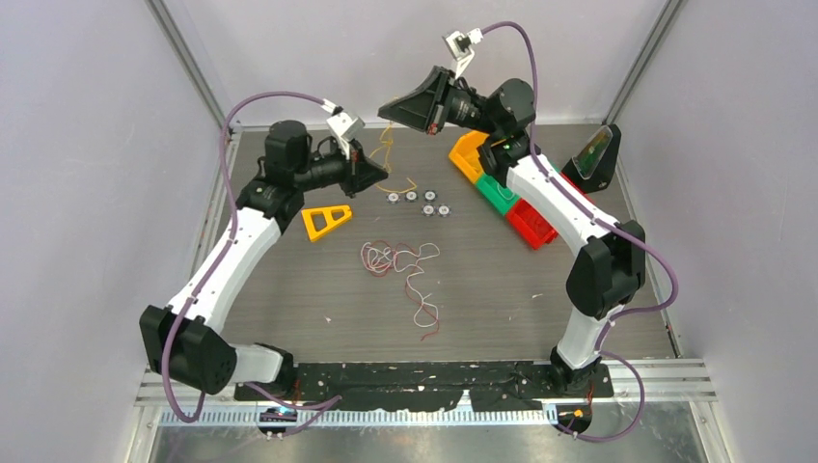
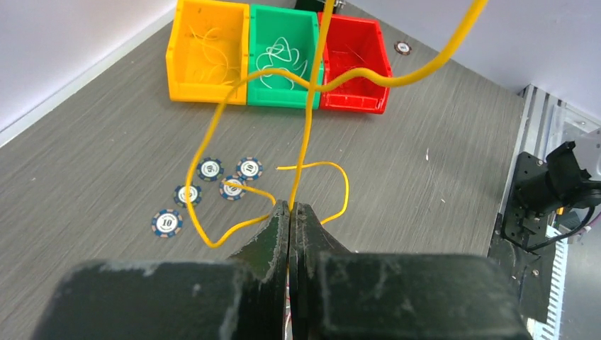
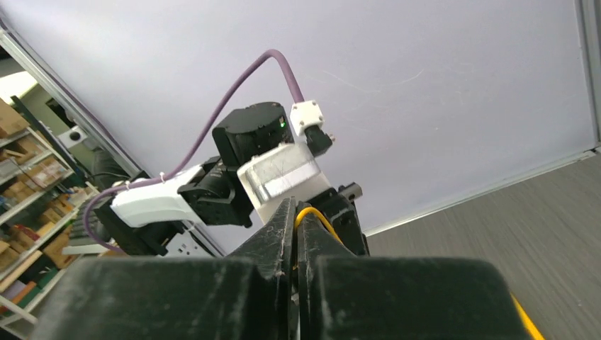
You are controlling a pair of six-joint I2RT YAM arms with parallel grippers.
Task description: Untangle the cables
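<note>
Left wrist: looped, perhaps rubbery cable

the left arm and right arm share white shell links joined by chunky black motor housings, with a thick purple cable running along each. the left tool and right tool are matte black, their wedge-shaped fingers scuffed grey; a white camera block tops each wrist.

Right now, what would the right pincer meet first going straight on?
Probably the left arm's wrist, dead ahead of the right pincer past the yellow cable it pinches; depth unclear.
</note>
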